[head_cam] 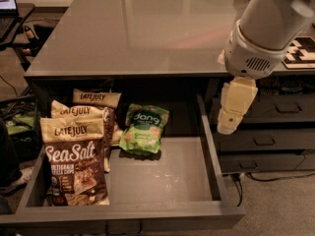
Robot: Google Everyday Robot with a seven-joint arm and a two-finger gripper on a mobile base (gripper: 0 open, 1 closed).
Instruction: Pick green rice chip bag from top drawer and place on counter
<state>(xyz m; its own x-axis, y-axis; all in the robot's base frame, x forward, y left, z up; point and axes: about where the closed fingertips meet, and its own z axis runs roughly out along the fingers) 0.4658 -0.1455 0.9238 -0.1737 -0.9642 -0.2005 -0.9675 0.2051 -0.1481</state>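
The green rice chip bag (143, 129) lies flat in the open top drawer (162, 181), near the back and a little right of the middle. It touches nothing but the drawer floor and a brown bag at its left. My gripper (229, 124) hangs from the white arm (266, 31) and points down over the drawer's right wall, to the right of the bag and well above it. It holds nothing that I can see. The glossy grey counter (147, 33) spans the top of the camera view above the drawer.
Three brown-and-cream Late July Sea Salt bags (74, 156) stand at the drawer's left side. Narrower grey drawers with slot handles (266, 140) are on the right. A patterned flat object (301, 53) lies at the counter's right edge. Cables and clutter sit on the floor at left.
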